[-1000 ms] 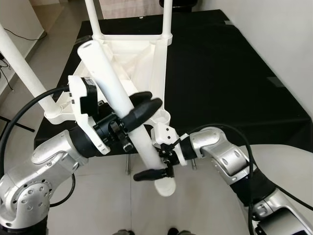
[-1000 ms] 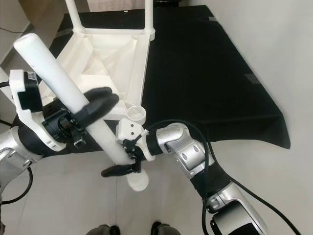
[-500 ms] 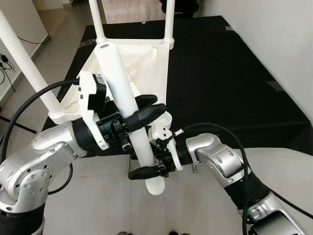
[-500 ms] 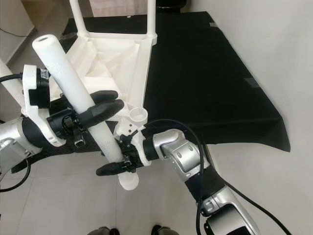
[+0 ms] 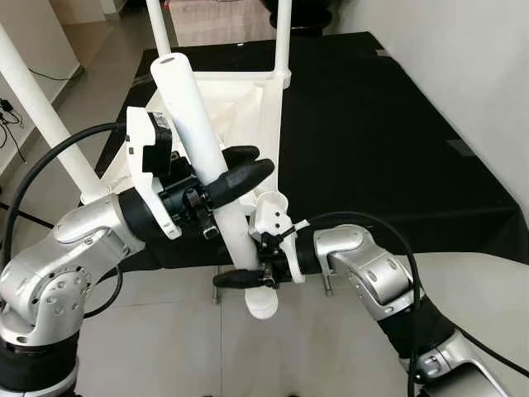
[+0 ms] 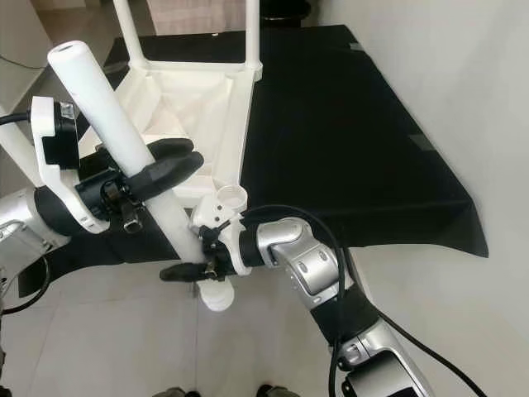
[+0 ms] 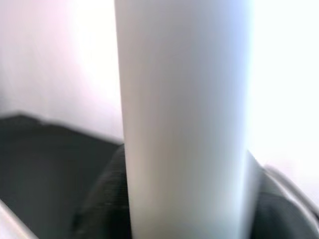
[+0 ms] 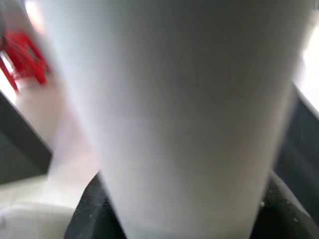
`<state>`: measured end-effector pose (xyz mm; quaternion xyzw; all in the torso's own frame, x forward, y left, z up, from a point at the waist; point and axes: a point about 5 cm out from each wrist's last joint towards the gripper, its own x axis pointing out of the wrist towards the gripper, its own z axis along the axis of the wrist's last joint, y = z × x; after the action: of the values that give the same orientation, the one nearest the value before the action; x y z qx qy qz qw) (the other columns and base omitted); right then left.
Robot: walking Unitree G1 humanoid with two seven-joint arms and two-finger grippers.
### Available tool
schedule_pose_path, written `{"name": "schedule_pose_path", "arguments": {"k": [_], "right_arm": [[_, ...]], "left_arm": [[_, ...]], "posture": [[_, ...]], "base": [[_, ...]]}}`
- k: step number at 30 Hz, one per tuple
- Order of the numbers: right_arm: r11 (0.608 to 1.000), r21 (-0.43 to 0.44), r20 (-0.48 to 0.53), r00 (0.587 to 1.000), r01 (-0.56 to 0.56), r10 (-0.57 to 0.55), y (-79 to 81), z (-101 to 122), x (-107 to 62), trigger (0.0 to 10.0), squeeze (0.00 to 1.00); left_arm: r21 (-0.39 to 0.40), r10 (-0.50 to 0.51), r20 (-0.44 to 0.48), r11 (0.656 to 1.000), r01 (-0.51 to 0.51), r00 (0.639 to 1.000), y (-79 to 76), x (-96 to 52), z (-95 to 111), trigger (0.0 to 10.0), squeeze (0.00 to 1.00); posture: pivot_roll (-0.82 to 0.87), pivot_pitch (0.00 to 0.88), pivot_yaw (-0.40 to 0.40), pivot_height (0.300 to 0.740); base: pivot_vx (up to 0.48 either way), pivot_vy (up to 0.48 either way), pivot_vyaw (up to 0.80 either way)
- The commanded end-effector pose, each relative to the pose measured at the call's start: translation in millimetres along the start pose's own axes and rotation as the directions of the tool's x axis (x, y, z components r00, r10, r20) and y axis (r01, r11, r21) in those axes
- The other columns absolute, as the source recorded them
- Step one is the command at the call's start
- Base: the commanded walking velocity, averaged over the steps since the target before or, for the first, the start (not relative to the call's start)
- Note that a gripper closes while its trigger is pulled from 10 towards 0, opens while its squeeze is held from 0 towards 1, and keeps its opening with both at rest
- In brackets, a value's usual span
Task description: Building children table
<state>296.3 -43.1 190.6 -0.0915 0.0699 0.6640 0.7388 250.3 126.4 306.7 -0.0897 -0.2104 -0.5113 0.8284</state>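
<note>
I hold the loose leg (image 5: 207, 157) in both claws; the left claw (image 5: 235, 174) is clamped round its middle, fingers wrapped across the tube; the right claw (image 5: 244, 277) grips it lower, just above the bottom end, which hangs over the floor (image 5: 165, 347). Both wrist views show the white tube close between black fingers, so I judge both grips firm.

The leg is tilted, top end leaning away from me and to my left; it is not yet seated.

Just beyond the right claw lies the upturned tabletop (image 5: 235, 103) on a black mat (image 5: 372, 149); its near corner socket (image 6: 231, 196) stands open, close beside the leg but apart from it.

Progress: three legs stand fitted; two at the far corners (image 5: 283, 37), one at the left (image 5: 41, 116); the fourth is in hand. Remaining, in my judgement: raise the bottom end, align it over the open socket, press or turn it home; then right the table.
</note>
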Motion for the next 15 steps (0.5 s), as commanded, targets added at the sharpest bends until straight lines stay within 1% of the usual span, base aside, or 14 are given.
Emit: {"name": "schedule_pose_path", "arguments": {"k": [1,3,4,5,6,8,9,10,11,12,13,14,15], "right_arm": [[1.0,-0.019,0.031,0.999,-0.017,0.018,4.8,7.7,8.4,0.0,0.0],[1.0,-0.019,0.031,0.999,-0.017,0.018,4.8,7.7,8.4,0.0,0.0],[1.0,-0.021,0.044,0.999,0.005,-0.004,1.7,9.4,6.6,0.0,0.0],[1.0,-0.021,0.044,0.999,0.005,-0.004,1.7,9.4,6.6,0.0,0.0],[0.998,-0.014,0.072,0.996,0.061,-0.06,-6.2,13.1,2.7,0.0,0.0],[0.998,-0.014,0.072,0.996,0.061,-0.06,-6.2,13.1,2.7,0.0,0.0],[0.99,0.005,0.117,0.983,0.139,-0.139,-17.6,19.6,-3.6,0.0,0.0],[0.969,0.027,0.171,0.954,0.246,-0.247,-32.4,28.6,-12.2,0.0,0.0],[0.969,0.027,0.171,0.954,0.246,-0.247,-32.4,28.6,-12.2,0.0,0.0],[0.944,0.046,0.207,0.921,0.328,-0.33,-43.5,35.3,-18.9,0.0,0.0],[0.944,0.046,0.207,0.921,0.328,-0.33,-43.5,35.3,-18.9,0.0,0.0],[0.917,0.074,0.239,0.886,0.392,-0.398,-52.4,41.0,-24.4,0.0,0.0],[0.917,0.074,0.239,0.886,0.392,-0.398,-52.4,41.0,-24.4,0.0,0.0]], "left_arm": [[-0.015,-0.012,0.035,1.0,0.012,0.999,-2.6,3.5,2.4,10.0,1.0],[-0.015,-0.012,0.035,1.0,0.012,0.999,-2.6,3.5,2.4,10.0,1.0],[0.001,0.027,0.051,1.0,-0.027,0.998,1.7,0.6,6.8,10.0,1.0],[0.001,0.027,0.051,1.0,-0.027,0.998,1.7,0.6,6.8,10.0,1.0],[0.012,0.096,0.093,0.995,-0.097,0.991,9.8,-5.4,16.8,10.0,1.0],[0.012,0.096,0.093,0.995,-0.097,0.991,9.8,-5.4,16.8,10.0,1.0],[0.031,0.171,0.149,0.984,-0.177,0.974,17.6,-13.7,30.5,10.0,1.0],[0.055,0.241,0.206,0.965,-0.257,0.948,22.8,-23.4,45.6,10.0,1.0],[0.055,0.241,0.206,0.965,-0.257,0.948,22.8,-23.4,45.6,10.0,1.0],[0.073,0.285,0.247,0.948,-0.311,0.926,25.1,-30.6,56.4,10.0,1.0],[0.073,0.285,0.247,0.948,-0.311,0.926,25.1,-30.6,56.4,10.0,1.0],[0.085,0.317,0.279,0.932,-0.352,0.907,24.9,-35.5,64.3,10.0,1.0],[0.085,0.317,0.279,0.932,-0.352,0.907,24.9,-35.5,64.3,10.0,1.0]], "posture": [[-0.07,0.12,0.003,0.74],[-0.07,0.12,0.003,0.74],[-0.07,0.12,0.003,0.74],[-0.07,0.12,0.003,0.74],[-0.07,0.123,0.003,0.74],[-0.07,0.123,0.003,0.74],[-0.06,0.128,0.002,0.74],[-0.06,0.136,0.001,0.74],[-0.06,0.136,0.001,0.74],[-0.06,0.136,0.001,0.74],[-0.06,0.136,0.001,0.74],[-0.05,0.14,-0.001,0.74],[-0.05,0.14,-0.001,0.74]], "base": [[0.0,0.0,0.0],[0.0,0.0,0.0],[0.0,0.0,0.0],[0.0,0.0,0.0],[0.0,0.0,0.0],[0.0,0.0,0.0],[0.0,0.0,0.0],[0.0,0.0,0.0],[0.0,0.0,0.0],[0.0,0.0,0.0],[0.0,0.0,0.0],[0.0,0.0,0.0],[0.0,0.0,0.0]]}}
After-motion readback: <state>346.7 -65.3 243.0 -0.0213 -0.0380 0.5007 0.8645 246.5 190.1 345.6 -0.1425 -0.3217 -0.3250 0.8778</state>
